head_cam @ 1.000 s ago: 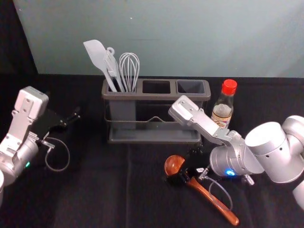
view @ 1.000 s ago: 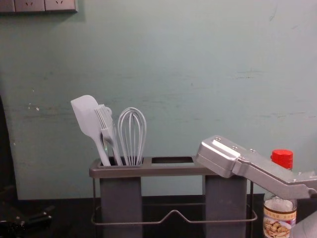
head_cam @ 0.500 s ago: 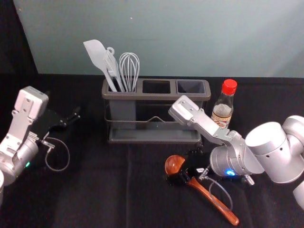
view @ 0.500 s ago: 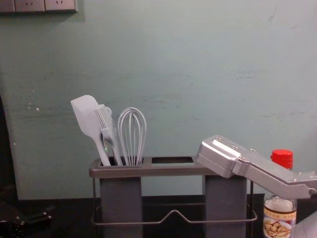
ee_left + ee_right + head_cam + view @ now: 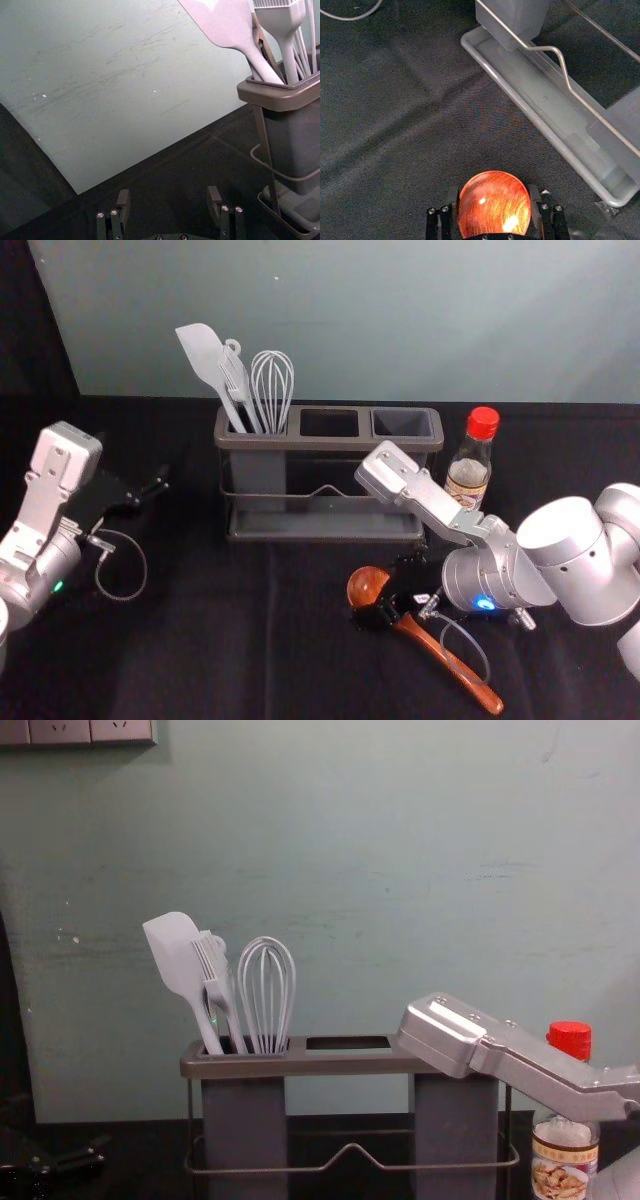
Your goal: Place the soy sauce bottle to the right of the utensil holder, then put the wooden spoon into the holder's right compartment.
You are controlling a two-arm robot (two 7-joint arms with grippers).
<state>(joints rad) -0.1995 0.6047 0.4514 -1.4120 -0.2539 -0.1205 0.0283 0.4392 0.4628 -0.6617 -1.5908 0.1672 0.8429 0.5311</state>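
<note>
Laboratory-type robot workstation; silver robot arms reach over the left side (image 5: 35,515) and right side (image 5: 580,560) of a black-draped table (image 5: 200,650); a utensil holder (image 5: 230,442) stands near its far edge; beyond that edge, a scuffed, plain wall (image 5: 400,320) bears socket plates (image 5: 62,731).

Spoon (image 5: 455,665): glossy, smooth wood. Holder (image 5: 265,442): matt plastic, 1 smooth metal wire (image 5: 545,48). Table cloth (image 5: 200,640): matt, creased. Bottle (image 5: 468,475): glossy, 1 plastic cap (image 5: 482,422).
</note>
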